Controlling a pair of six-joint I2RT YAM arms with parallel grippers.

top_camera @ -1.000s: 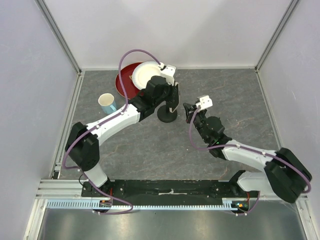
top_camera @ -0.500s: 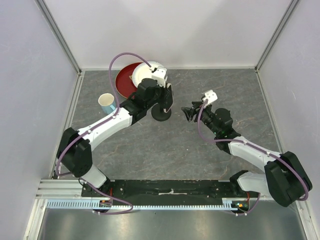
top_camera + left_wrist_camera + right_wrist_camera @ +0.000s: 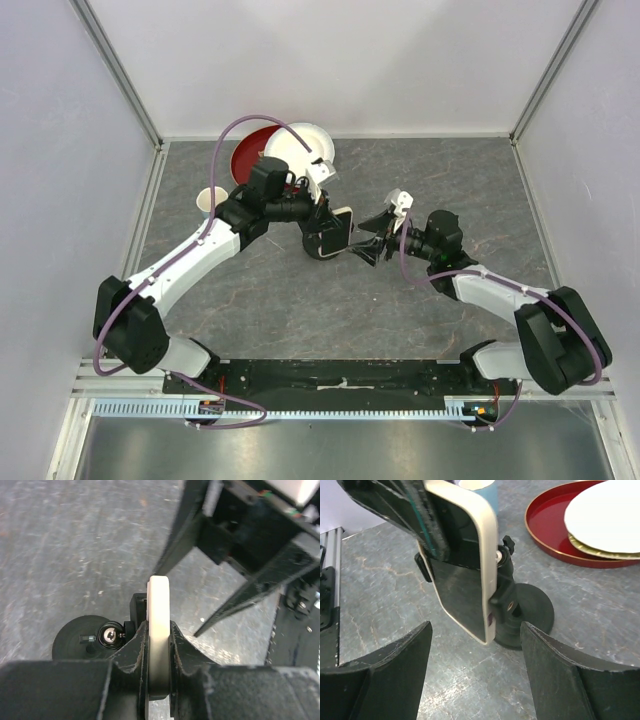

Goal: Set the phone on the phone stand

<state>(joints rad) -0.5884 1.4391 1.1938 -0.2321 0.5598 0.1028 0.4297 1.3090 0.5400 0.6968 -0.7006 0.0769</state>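
Observation:
My left gripper [image 3: 160,626] is shut on the phone [image 3: 462,585], a black screen with a cream rim, clamped across its thin edge. The phone hangs tilted, its lower corner well above the table. Its back edge lies against the small bracket [image 3: 504,606] of the phone stand [image 3: 532,611], whose black disc base rests on the table. In the left wrist view the stand [image 3: 80,639] sits left of the phone [image 3: 160,600]. My right gripper [image 3: 476,630] is open and empty, one finger on each side of the phone's lower end. In the top view both grippers [image 3: 325,222] [image 3: 370,243] meet at the phone [image 3: 338,232].
A red plate [image 3: 248,160] with a white plate [image 3: 305,145] on it lies at the back left. A blue-and-white cup [image 3: 210,198] stands left of my left forearm. Grey walls and metal rails border the table.
The right gripper has opened and swung left up to the phone. The left arm has turned and brought the phone toward the right gripper, beside the stand.

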